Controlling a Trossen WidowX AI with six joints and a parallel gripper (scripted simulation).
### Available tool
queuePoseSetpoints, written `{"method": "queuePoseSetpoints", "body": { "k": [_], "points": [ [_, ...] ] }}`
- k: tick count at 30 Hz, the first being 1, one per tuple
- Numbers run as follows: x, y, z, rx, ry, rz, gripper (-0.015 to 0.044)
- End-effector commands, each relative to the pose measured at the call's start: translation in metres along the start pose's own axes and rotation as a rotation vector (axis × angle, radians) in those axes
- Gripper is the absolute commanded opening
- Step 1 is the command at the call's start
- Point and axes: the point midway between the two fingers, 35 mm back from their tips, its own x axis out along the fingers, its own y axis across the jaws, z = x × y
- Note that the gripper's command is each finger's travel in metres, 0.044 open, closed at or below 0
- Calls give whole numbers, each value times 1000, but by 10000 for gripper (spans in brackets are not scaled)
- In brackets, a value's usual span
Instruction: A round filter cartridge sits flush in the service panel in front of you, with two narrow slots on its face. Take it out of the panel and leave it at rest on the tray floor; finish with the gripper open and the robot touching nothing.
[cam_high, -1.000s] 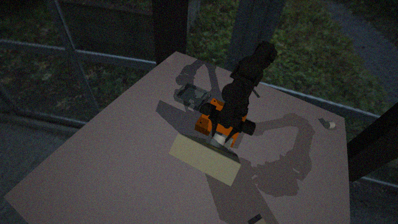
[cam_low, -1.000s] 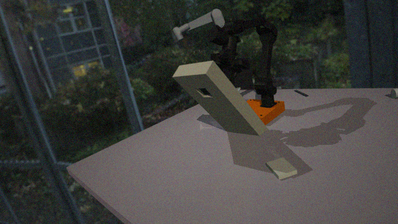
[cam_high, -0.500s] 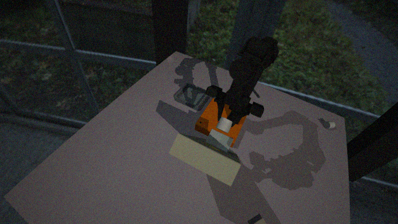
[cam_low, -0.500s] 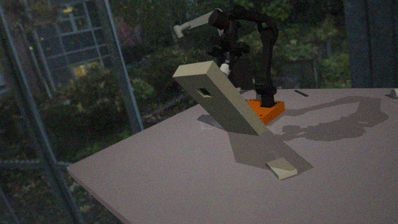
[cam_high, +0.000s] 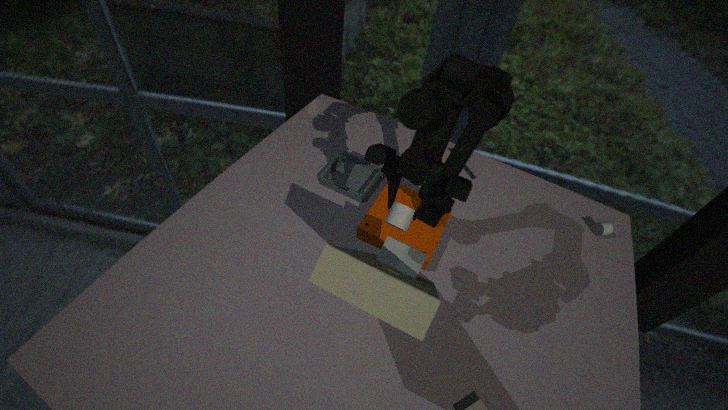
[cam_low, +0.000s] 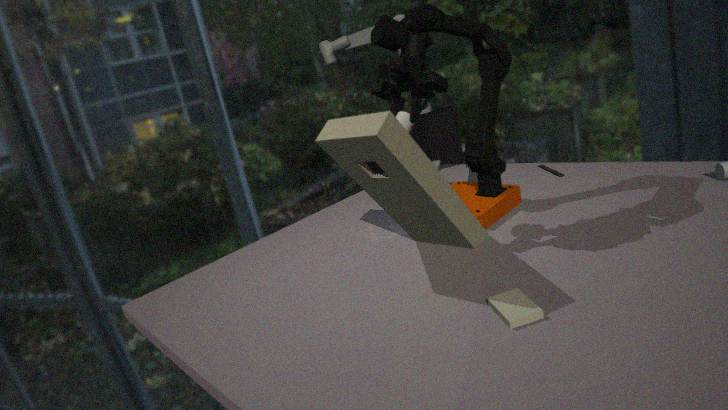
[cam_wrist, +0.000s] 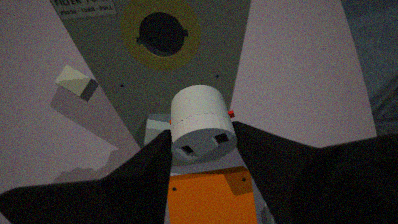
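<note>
The white round cartridge (cam_high: 400, 217) (cam_low: 403, 121) (cam_wrist: 200, 107) is out of the panel, in the air. Its slotted face with two dark slots points toward the wrist camera, and a small red tab shows at its side. My gripper (cam_high: 407, 211) (cam_low: 405, 113) (cam_wrist: 201, 131) is shut on it, one finger on each side. The leaning service panel (cam_high: 374, 292) (cam_low: 407, 188) (cam_wrist: 150, 90) has an empty round hole inside a yellow ring (cam_wrist: 162, 62). The grey-green tray (cam_high: 340, 188) is on the table, left of the orange base in the top view; its floor is partly shadowed.
The orange robot base (cam_high: 420, 234) (cam_low: 494, 208) (cam_wrist: 212, 200) is below the held cartridge. A small pale block (cam_low: 517, 308) (cam_wrist: 72, 77) lies in front of the panel in the exterior view. A small white cylinder (cam_high: 606, 228) (cam_low: 722, 170) lies far right. A dark strip (cam_low: 550, 170) lies near the table's back edge.
</note>
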Motion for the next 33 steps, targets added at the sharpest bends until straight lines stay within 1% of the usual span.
{"method": "queuePoseSetpoints", "body": {
  "k": [1,16,17,18,33],
  "points": [
    [1,-12,1,-3,-1,3,0],
    [5,-62,-2,-3,-13,0,0],
    [5,-53,-3,5,0,-4,0],
    [6,-55,-4,17,0,-11,0],
    [1,-127,-41,378,8,-224,0]
  ]
}}
